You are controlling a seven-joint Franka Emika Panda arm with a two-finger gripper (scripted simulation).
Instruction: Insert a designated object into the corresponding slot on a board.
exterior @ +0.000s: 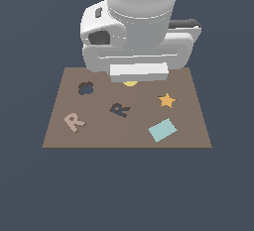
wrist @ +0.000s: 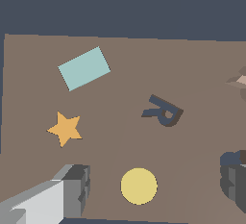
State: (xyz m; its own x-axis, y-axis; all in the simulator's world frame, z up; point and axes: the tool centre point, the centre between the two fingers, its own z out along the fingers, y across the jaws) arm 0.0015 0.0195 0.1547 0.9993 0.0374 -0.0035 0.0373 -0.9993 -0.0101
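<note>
We held the gripper [wrist: 149, 189] open and empty above the yellow disc [wrist: 139, 186], so nothing was carried. The pink R [exterior: 74, 122] lay loose on the board [exterior: 188, 131], apart from its slot [exterior: 119, 110].

No printed text, labels, brands or numbers anywhere you look. The only readable characters are two letter shapes on the large flat brown rectangular board [exterior: 126, 136]. First: the small flat pale pink-tan block cut as a capital R [exterior: 74, 122], lying near the board's corner at the exterior view's left, tilted. Second: the dark navy recess cut as a capital R [exterior: 119, 110], near the board's middle, also tilted; you see it again in the wrist view [wrist: 162, 111]. The two Rs sit well apart. The arm's white housing carries no markings you can read.
</note>
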